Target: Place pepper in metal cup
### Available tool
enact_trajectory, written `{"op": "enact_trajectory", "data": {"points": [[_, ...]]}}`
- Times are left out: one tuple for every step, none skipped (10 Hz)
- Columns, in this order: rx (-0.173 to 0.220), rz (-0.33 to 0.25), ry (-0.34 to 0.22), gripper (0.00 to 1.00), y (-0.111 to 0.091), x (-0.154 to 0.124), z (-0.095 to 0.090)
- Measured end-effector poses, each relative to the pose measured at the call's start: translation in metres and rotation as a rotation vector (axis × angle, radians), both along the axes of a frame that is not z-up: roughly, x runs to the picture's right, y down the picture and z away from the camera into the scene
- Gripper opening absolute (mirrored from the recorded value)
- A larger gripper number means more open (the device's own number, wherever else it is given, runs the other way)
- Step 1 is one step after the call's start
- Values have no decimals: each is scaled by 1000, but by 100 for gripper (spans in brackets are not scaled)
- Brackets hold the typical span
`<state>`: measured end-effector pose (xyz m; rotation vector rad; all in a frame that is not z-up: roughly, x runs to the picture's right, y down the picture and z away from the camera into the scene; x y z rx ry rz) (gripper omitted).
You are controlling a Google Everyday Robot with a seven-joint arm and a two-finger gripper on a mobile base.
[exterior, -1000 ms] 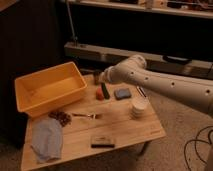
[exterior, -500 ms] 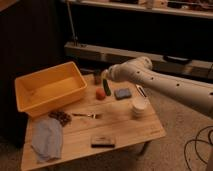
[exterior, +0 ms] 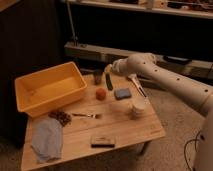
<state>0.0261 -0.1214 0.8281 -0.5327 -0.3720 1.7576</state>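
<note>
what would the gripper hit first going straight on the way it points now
Probably the table just beside the metal cup: the gripper, shut on the pepper, points down at a slant. Depth is unclear.

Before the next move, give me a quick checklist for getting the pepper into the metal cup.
1. Hand shut on the pepper, near the table's back edge: ok.
2. Pepper hanging roughly upright: ok.
3. Metal cup standing upright: ok.
4. Pepper over the cup's mouth: not ok, it is beside the cup, on the camera's right.
5. Cup empty inside: cannot tell.
6. Orange fruit apart from the cup, nearer the camera: ok.
</note>
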Motion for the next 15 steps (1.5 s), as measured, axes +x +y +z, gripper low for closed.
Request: {"op": "enact_trajectory", "data": {"points": [[0, -7, -15, 0, -16, -3, 14], [11, -21, -29, 0, -29, -10, 24], [44, -46, -49, 0, -42, -25, 36], [92, -77, -58, 0, -48, -35, 43], [126, -101, -60, 0, -49, -40, 46], [158, -120, -57, 0, -48, -45, 48], [194, -140, -46, 0, -47, -52, 53], [215, -149, -32, 0, -48, -57, 57], [231, -153, -14, 0, -48, -62, 64], [239, -149, 8, 0, -50, -63, 72], [245, -152, 21, 0, -52, -68, 77], [250, -154, 25, 0, -54, -74, 79], [257, -150, 30, 0, -59, -76, 82], [263, -142, 36, 0, -63, -73, 83], [269, -137, 39, 0, -67, -73, 85]]}}
